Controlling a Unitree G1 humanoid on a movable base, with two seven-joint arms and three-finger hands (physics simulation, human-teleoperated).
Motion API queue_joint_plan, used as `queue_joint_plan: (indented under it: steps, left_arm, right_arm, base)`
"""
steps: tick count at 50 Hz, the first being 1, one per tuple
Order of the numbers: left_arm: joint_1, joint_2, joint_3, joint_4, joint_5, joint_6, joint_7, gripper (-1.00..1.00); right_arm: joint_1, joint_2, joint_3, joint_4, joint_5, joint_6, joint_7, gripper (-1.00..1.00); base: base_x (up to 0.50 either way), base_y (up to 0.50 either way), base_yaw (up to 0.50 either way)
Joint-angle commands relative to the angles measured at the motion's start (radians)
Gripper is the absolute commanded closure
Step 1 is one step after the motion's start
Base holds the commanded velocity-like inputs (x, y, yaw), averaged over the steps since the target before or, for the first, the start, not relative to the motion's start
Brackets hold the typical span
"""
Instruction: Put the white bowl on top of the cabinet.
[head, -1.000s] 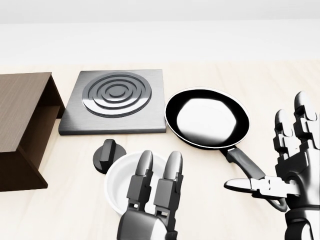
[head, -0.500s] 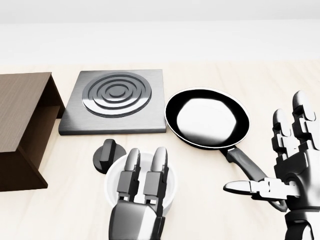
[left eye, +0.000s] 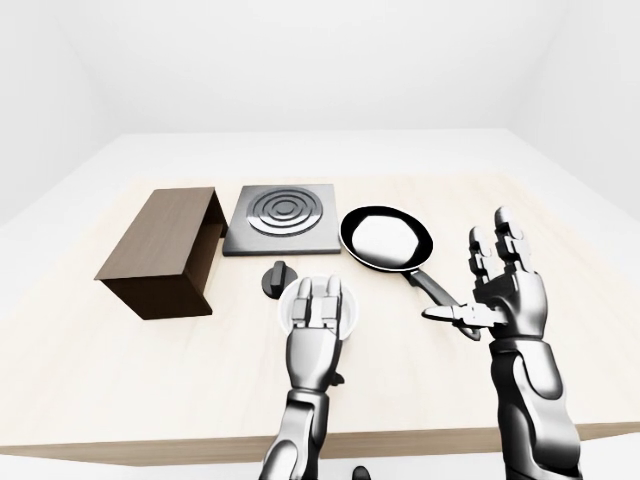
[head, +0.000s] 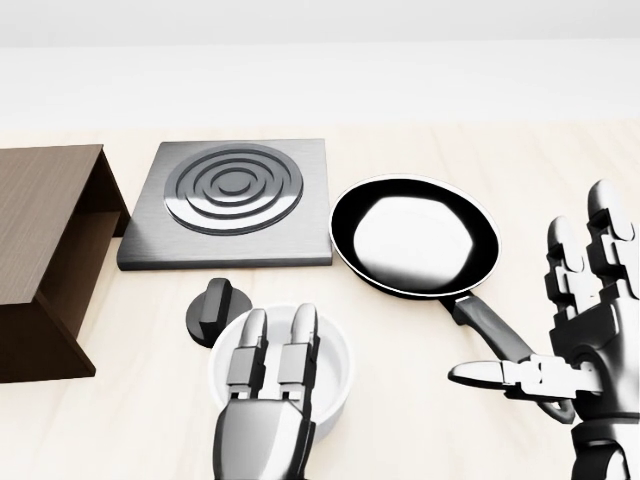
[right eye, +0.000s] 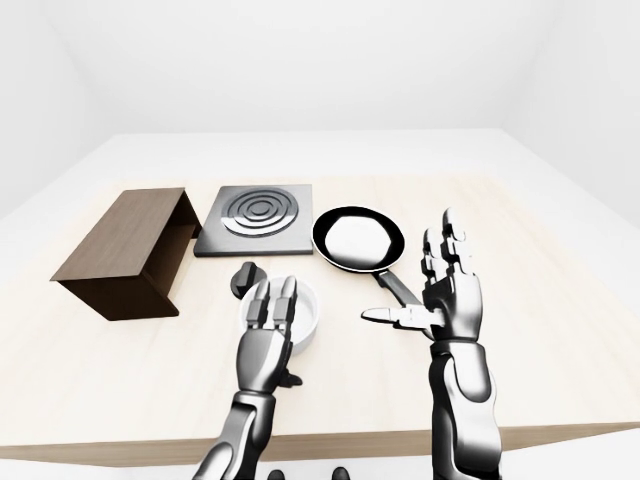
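Head view shows my left hand (head: 262, 420) with straight fingers (head: 298, 355) spread over the smooth round white bowl (head: 330, 372); right hand (head: 575, 345) splayed, empty; no writing.

A bare simulated kitchen — a pale wooden tabletop (left eye: 120, 390) in a white room carries a hob plate (left eye: 281, 217), a black frying pan (left eye: 386, 238) and a dial knob (left eye: 277, 277) beyond the left hand (left eye: 318, 318).

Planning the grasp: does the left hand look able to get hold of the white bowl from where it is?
Probably yes. The left hand hangs right over the white bowl, fingers open above its rim, and nothing lies between them.
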Motion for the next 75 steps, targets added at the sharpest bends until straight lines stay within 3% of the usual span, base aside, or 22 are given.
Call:
queue_joint_plan:
  steps: [1, 19, 20, 21, 22, 52, 60, 68, 75]
  left_arm:
    - [-0.045, -0.018, 0.047, 0.124, 0.004, 0.0, 0.0, -1.0]
    - [-0.117, -0.035, 0.105, 0.248, 0.01, 0.0, 0.0, -1.0]
    - [-0.125, -0.037, 0.112, 0.265, 0.007, 0.0, 0.0, -0.87]
    - [-0.132, -0.037, 0.116, 0.279, 0.006, 0.0, 0.0, 0.44]
    - [-0.137, -0.037, 0.119, 0.29, 0.005, 0.0, 0.0, 1.0]
    - [-0.156, -0.04, 0.128, 0.361, 0.026, 0.0, 0.0, 1.0]
    - [-0.169, -0.018, 0.127, 0.251, 0.089, 0.0, 0.0, 1.0]
    - [-0.21, -0.006, 0.148, 0.155, 0.215, 0.0, -0.15, 1.0]
    - [-0.203, -0.009, 0.162, 0.12, 0.262, 0.0, -0.193, 1.0]
  right_arm:
    - [-0.001, 0.0, -0.001, 0.002, 0.003, 0.0, -0.001, -1.0]
    - [0.003, 0.001, 0.003, -0.001, 0.0, 0.0, 0.001, -1.0]
    - [0.004, 0.001, 0.003, -0.003, 0.0, 0.0, 0.001, -1.0]
    - [0.004, 0.001, 0.002, -0.002, 0.0, 0.0, 0.001, -1.0]
    - [0.005, 0.002, 0.002, -0.007, 0.001, 0.0, 0.001, -1.0]
    - [0.012, 0.005, 0.005, -0.022, 0.009, 0.0, 0.007, -1.0]
    - [0.013, 0.007, 0.008, -0.02, 0.007, 0.0, 0.011, -1.0]
    - [0.023, 0.009, 0.009, -0.036, 0.009, 0.0, 0.019, -1.0]
    - [0.027, 0.013, 0.013, -0.04, 0.005, 0.0, 0.023, -1.0]
  base:
    - [0.0, 0.0, 0.0]
    - [0.0, 0.0, 0.0]
    - [0.0, 0.0, 0.0]
    - [0.0, 0.0, 0.0]
    - [0.0, 0.0, 0.0]
    - [0.0, 0.0, 0.0]
    - [0.0, 0.0, 0.0]
    - [0.0, 0.0, 0.0]
    - [0.0, 0.0, 0.0]
